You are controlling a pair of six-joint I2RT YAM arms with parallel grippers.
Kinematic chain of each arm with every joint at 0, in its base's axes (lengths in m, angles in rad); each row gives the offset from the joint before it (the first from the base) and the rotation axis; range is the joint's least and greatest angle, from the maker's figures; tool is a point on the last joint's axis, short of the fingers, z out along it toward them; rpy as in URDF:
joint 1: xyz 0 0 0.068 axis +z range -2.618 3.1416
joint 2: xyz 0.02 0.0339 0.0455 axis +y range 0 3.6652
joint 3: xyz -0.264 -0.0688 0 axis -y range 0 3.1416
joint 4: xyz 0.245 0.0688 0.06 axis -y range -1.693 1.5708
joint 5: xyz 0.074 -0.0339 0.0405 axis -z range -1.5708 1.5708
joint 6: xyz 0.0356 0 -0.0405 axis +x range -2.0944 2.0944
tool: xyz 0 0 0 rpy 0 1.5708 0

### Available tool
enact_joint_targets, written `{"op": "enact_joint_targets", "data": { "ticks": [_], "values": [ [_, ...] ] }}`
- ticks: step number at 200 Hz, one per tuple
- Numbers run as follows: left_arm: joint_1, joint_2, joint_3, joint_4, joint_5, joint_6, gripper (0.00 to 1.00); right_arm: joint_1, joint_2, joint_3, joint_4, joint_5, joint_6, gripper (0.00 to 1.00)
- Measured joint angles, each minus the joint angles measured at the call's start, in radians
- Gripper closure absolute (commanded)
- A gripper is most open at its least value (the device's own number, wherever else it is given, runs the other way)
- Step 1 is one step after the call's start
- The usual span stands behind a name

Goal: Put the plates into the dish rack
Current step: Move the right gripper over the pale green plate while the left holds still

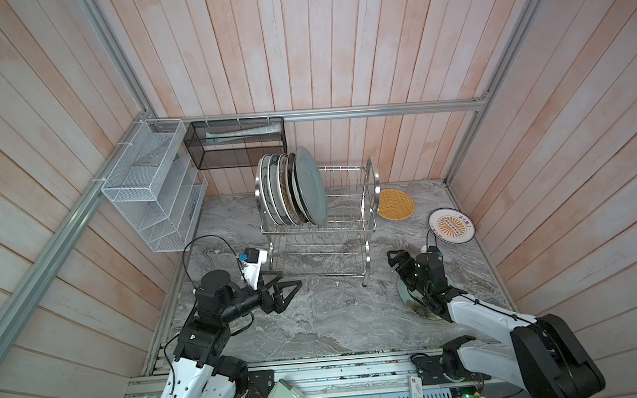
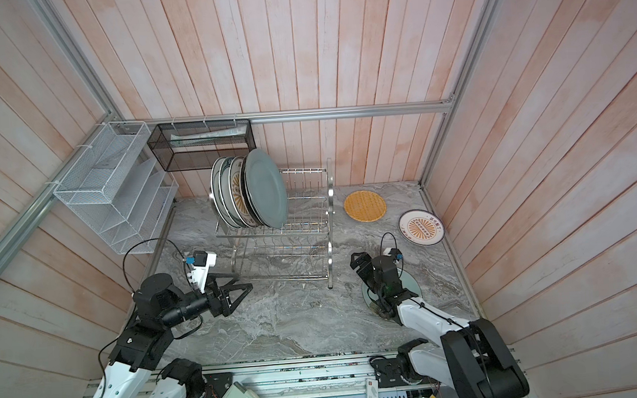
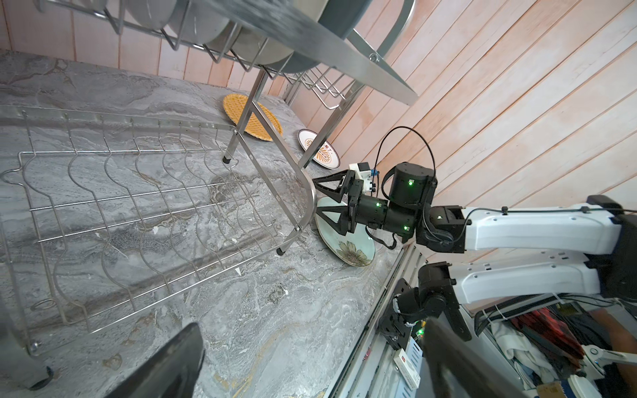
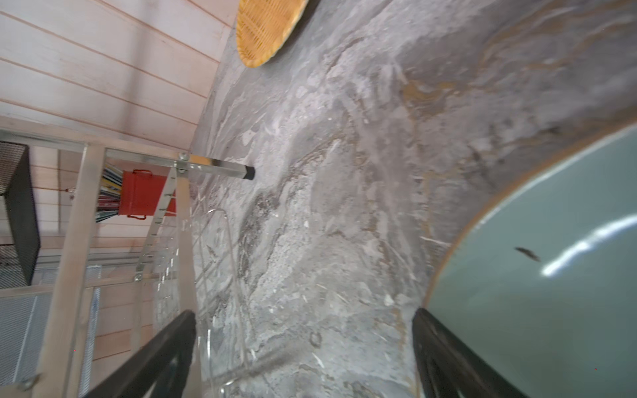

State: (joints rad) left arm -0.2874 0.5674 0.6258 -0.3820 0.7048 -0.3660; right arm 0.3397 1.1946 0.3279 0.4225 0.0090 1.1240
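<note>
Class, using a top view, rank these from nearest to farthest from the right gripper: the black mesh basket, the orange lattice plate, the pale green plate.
1. pale green plate: lying just beside the right gripper.
2. orange lattice plate: farther back, right side.
3. black mesh basket: hung up, far left.

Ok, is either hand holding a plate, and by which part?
Nothing is held. The left hand is open beside the dish rack; the right hand is open over the pale green plate, not closed on it.
</note>
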Motion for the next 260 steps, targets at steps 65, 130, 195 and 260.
{"op": "enact_joint_targets", "data": {
  "ticks": [65, 130, 195, 260],
  "values": [
    [-0.001, -0.010, 0.000, 0.000, -0.006, 0.000, 0.00, -0.085, -0.158, 0.126, -0.166, 0.023, -0.113, 0.02],
    [-0.001, -0.026, 0.000, 0.000, -0.006, 0.000, 0.00, -0.516, -0.505, 0.035, -0.588, 0.038, -0.175, 0.02],
    [-0.001, -0.031, 0.000, 0.000, -0.006, 0.000, 0.00, -0.741, -0.476, -0.072, -0.711, -0.040, -0.204, 0.02],
    [-0.002, -0.042, 0.000, 0.000, -0.006, 0.000, 0.00, -0.744, -0.537, -0.154, -0.643, -0.232, -0.224, 0.08]
  ]
}}
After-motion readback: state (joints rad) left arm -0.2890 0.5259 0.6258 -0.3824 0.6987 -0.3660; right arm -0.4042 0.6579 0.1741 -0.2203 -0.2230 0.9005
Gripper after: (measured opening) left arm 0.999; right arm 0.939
